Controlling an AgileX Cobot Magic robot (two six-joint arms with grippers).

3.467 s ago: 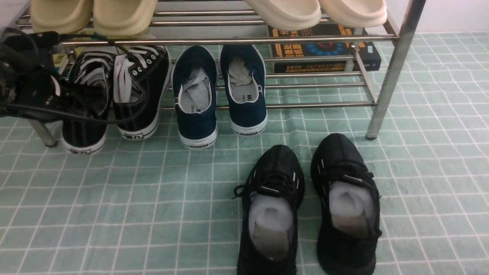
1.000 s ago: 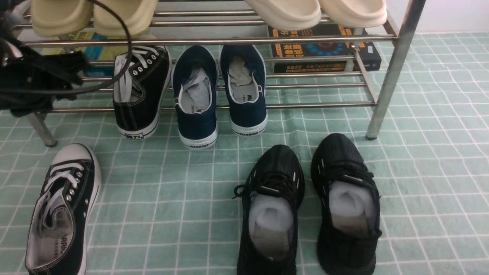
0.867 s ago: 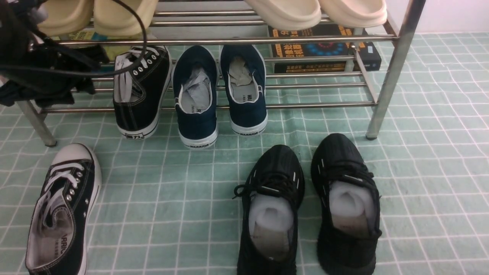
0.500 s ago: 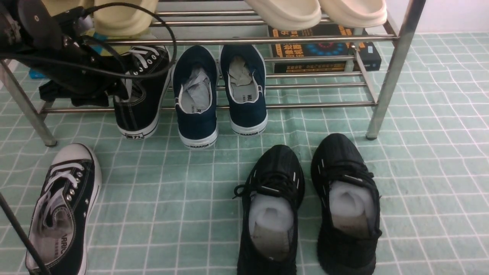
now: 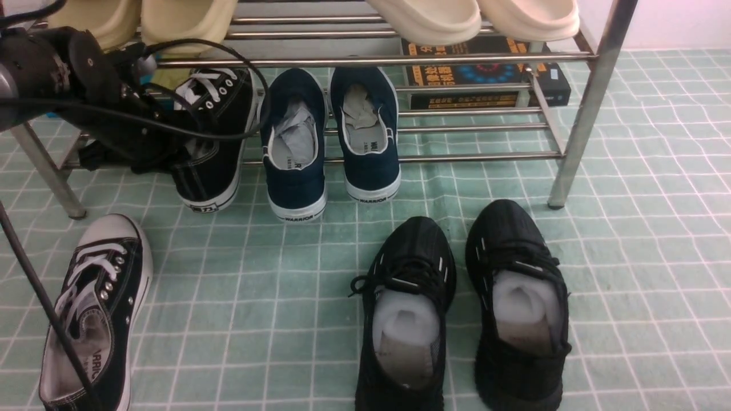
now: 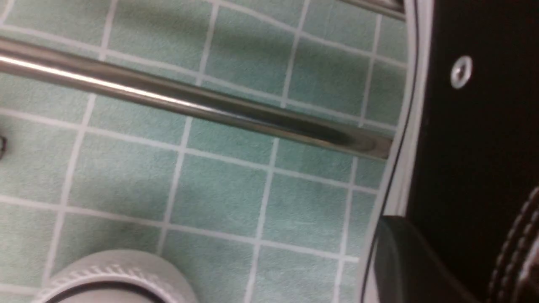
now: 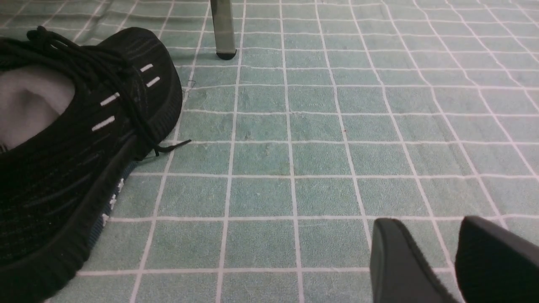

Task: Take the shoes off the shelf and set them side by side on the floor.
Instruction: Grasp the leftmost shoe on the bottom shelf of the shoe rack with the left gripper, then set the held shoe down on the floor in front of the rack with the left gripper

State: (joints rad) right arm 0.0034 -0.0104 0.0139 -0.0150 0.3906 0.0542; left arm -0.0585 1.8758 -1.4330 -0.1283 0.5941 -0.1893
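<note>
Second canvas sneaker on shelf – left gripper pinches its collar, we judge; thin hold – may slip, snagging the front rail.

One black canvas sneaker w/ white laces lies on green grid floor; its mate sits on steel shelf.

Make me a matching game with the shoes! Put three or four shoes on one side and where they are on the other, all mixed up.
Shoes:
1. black canvas sneaker with its toe cap showing
2. navy slip-ons
3. cream slippers
4. black knit trainers

Places:
A. top tier of the shelf
B. floor, front left
C. bottom tier
D. floor, front right

Pairs: 1-B, 2-C, 3-A, 4-D
</note>
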